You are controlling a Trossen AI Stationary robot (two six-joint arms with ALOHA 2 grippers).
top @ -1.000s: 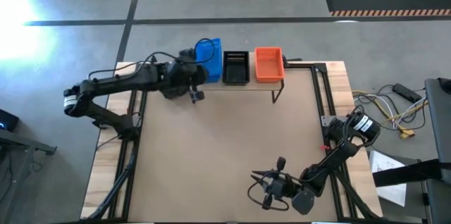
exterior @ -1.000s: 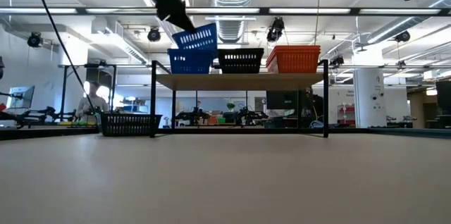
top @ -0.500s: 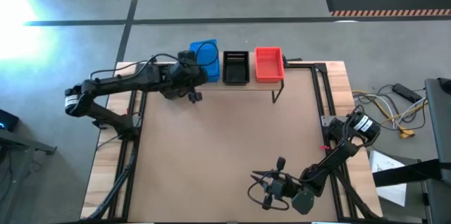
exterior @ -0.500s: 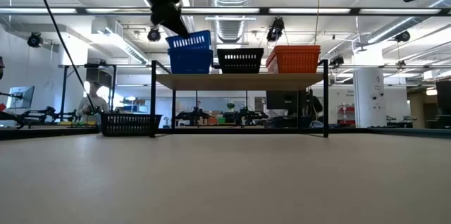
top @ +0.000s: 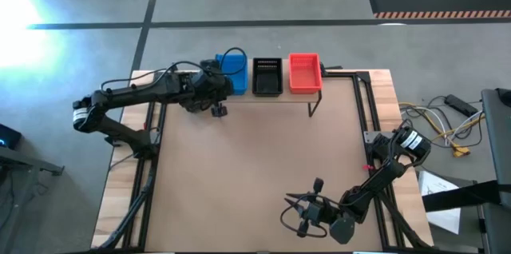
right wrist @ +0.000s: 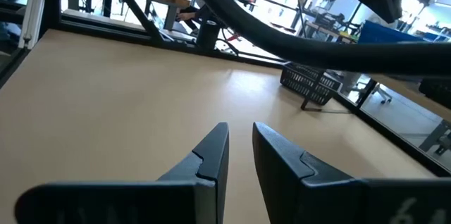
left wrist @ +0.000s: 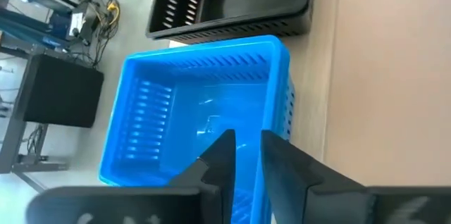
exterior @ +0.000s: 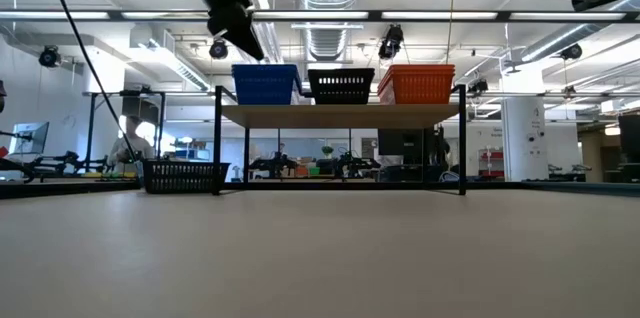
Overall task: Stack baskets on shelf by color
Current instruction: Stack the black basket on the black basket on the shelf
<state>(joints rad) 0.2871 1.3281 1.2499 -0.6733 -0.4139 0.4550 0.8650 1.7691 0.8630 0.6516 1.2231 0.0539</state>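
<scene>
Baskets stand side by side on the shelf (exterior: 340,115): two blue (exterior: 265,85) ones, nested, at the left end, black (exterior: 341,86) in the middle, orange (exterior: 416,84) at the right. The upper blue one sits level, its rim a little higher than the black one's. My left gripper (left wrist: 246,139) slants down over the blue basket's (left wrist: 204,111) near corner, slightly open. One finger is inside the basket and one is at its wall. My right gripper (top: 286,210) waits near the table's front edge, slightly open (right wrist: 239,136) and holding nothing. My left gripper has its fingers (left wrist: 224,155) on either side of the blue basket's wall (left wrist: 280,104) near a corner, slanting down from the table's left. Whether they touch the wall I cannot tell. The basket rests level in the other blue one on the shelf.
Another black basket (exterior: 185,173) lies on the table near the shelf's left leg, also seen in the right wrist view (right wrist: 310,83). The wide tabletop (top: 255,166) between the shelf and my right arm is bare. Workbenches and a person show in the room behind.
The blue basket hung tilted above another blue basket on the shelf. It has come down and levelled out, and now sits inside that one. My left gripper has tipped further downward and sunk slightly with it. My right arm has kept still.
</scene>
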